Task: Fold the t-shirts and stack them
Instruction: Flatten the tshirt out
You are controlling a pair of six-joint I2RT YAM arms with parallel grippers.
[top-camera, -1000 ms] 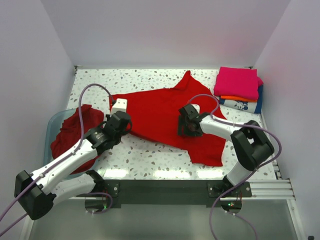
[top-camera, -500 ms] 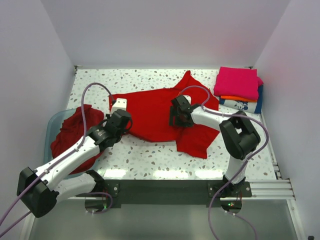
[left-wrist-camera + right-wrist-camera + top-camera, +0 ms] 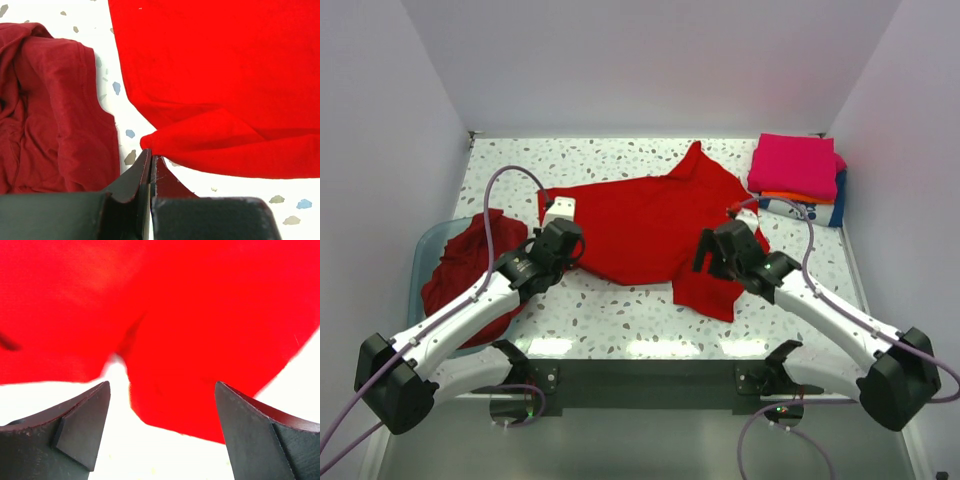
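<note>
My left gripper [image 3: 150,154] is clamped tight on a folded corner of the red t-shirt [image 3: 640,225], spread mid-table [image 3: 610,312]. My right gripper [image 3: 162,390] has jaws wide apart, nothing held (over the shirt's near-right flap). The folded stack [image 3: 798,175] sits far right.

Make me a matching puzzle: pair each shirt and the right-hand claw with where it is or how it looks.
1 bright red t-shirt
2 dark red t-shirt
3 pink t-shirt
4 right gripper

A topping the folded stack
B jaws wide open
C in the teal tub
D spread out in the middle

Pairs: 1-D, 2-C, 3-A, 4-B
</note>
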